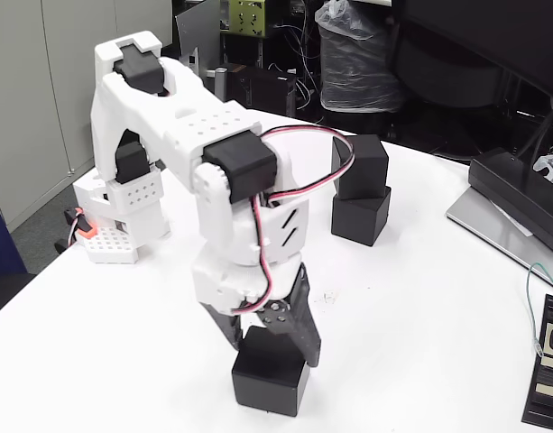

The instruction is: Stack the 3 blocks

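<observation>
- Nearest the camera, a black block [270, 379] sits on the white surface [411, 325] at the bottom centre of the fixed view, turned a little so one corner faces forward.
- Over it hangs the tool [269, 347], pointing straight down; its dark fingers [305, 336] reach down to the block's top edge, one at the left rear and one at the right.
- How far the fingers are spread, and whether they press the block's sides or only rest by its top, cannot be told from this angle.
- At far left the white arm's base [123, 212] stands on the surface near its edge, with a small red part low beside it.
- From the base the arm [181, 122] rises, bends over at a high joint, runs right and forward, then drops through the wrist to the tool; red, white and black wires loop out to the right of the elbow.
- Right of the arm and farther back, two more blocks [361, 189] stand as a stack, the upper one twisted and shifted on the lower, well apart from the near block.
- At the right edge a monitor's flat grey stand rests on the surface, with a flat black device [547, 374] bearing a white label in the near corner.
- Behind the surface are cabinets, cables and a plastic-wrapped bundle.
</observation>
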`<act>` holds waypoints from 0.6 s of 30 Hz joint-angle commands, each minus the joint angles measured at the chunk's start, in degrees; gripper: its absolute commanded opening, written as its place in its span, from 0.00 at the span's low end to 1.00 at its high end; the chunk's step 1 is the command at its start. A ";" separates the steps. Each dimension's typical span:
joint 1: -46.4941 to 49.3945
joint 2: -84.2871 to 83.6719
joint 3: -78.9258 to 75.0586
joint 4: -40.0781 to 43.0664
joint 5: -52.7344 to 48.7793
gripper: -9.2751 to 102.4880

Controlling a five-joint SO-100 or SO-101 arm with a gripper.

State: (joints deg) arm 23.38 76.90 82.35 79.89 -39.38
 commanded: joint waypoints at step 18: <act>-18.02 1.49 -25.66 10.90 12.74 0.13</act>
State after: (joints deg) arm 7.47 76.90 60.47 90.70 -27.25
